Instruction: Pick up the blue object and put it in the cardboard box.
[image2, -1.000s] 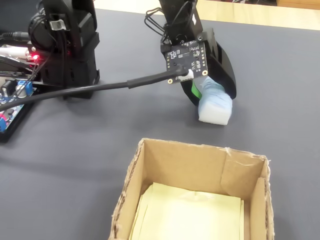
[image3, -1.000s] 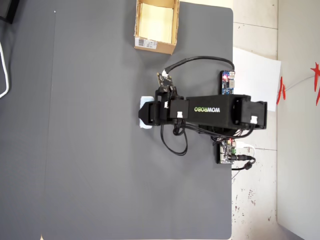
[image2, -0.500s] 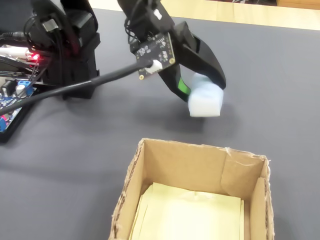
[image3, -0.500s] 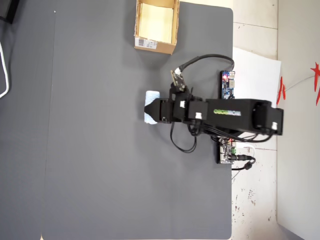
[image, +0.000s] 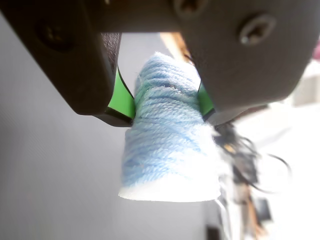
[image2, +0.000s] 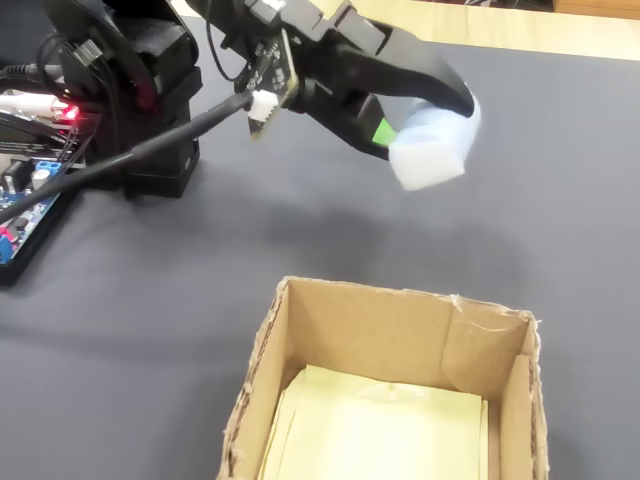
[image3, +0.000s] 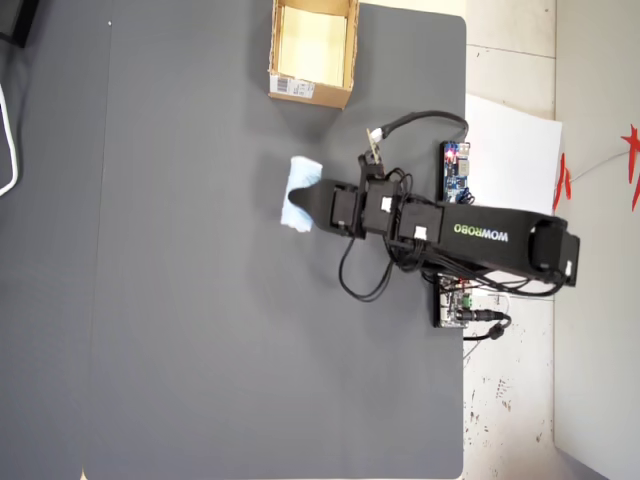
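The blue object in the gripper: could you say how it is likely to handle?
The blue object looks fuzzy and pinched between the green pads, so probably soft and grippy. Held around its middle without sagging, it seems light. Its flat end suggests it won't roll.

I see bare counter (image3: 200, 300) between the lifted blue object (image3: 300, 193) and the cardboard box (image3: 312, 92); box mouth open, only its upright flaps in my way. Cables (image3: 362, 285) trail beside the arm.
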